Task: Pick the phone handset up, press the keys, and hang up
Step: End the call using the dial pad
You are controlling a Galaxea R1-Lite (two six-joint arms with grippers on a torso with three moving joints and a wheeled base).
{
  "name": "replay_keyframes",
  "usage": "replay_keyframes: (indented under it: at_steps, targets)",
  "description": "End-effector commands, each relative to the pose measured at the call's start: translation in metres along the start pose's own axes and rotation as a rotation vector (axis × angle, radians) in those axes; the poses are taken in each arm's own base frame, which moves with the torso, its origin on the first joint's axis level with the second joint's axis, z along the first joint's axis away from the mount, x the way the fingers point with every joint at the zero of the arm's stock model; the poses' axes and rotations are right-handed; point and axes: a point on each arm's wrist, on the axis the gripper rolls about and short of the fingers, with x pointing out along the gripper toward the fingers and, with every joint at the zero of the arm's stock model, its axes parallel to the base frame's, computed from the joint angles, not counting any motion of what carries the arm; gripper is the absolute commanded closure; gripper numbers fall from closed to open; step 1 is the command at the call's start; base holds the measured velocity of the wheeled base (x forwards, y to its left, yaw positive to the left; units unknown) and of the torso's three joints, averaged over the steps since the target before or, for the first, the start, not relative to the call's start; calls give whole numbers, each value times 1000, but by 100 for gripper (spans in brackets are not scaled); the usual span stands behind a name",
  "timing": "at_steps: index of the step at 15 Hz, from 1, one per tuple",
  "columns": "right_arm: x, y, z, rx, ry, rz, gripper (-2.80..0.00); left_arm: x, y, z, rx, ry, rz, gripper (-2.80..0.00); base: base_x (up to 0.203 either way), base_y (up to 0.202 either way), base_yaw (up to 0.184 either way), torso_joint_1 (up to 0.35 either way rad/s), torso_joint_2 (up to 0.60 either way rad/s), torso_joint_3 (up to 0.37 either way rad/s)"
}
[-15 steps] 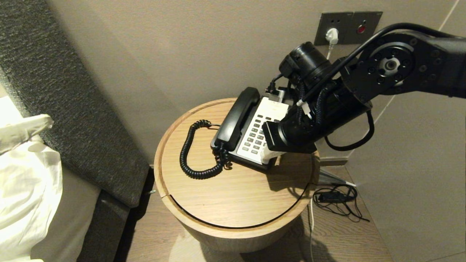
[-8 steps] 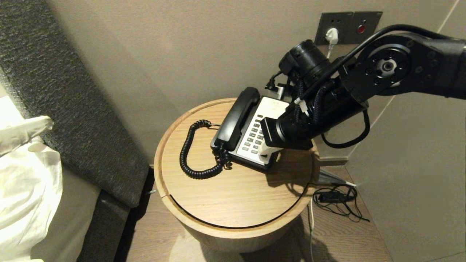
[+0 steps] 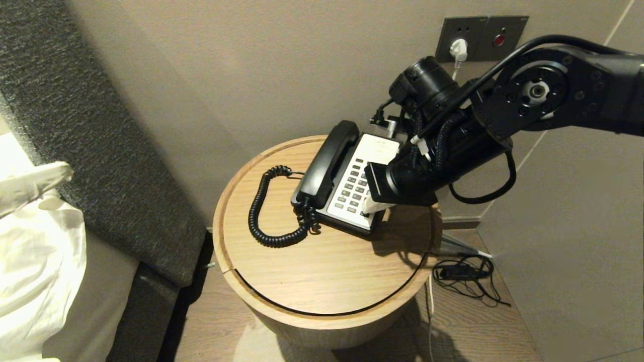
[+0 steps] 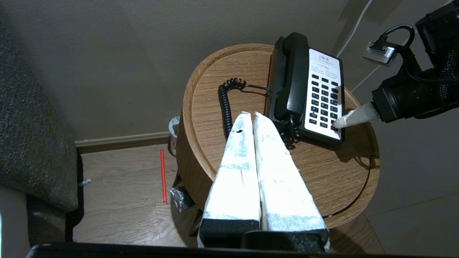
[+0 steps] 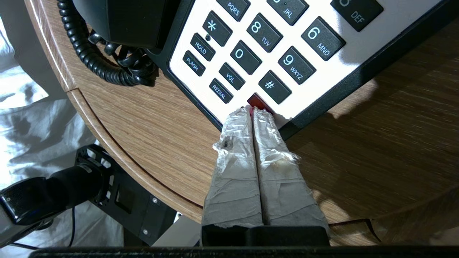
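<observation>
Keypad under right end effector (closed).

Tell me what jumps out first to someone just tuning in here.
The right claw, shut to a point, touches the red key at the near corner of the phone, beside REDIAL and below #. The black handset lies in its cradle, on a round wooden table. The left claw hangs shut, off the table.

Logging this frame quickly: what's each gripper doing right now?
Left gripper: shut, holding nothing, off the table.
Right gripper: shut, holding nothing, tips at the red key of the phone.
</observation>
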Motion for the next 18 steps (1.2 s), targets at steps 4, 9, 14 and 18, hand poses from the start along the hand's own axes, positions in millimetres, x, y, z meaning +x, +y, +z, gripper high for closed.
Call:
replay_keyframes:
  at_steps: [4,9,14,18]
  targets:
    - [3,-1,0,6,6,-3,0,1,0,-1,0,5,1,0,0,0,0,0,0,0]
    - [-1,0,-1,5,5,-3,0,0,0,-2,-2,6,-4,0,0,0,0,0,0,0]
    - [6,-3,-4,11,53,-26,0,-1,0,-1,-2,0,-8,0,0,0,0,0,0,0]
    - [13,-3,-5,9,66,-31,0,-2,0,-1,-1,0,-8,0,0,0,0,0,0,0]
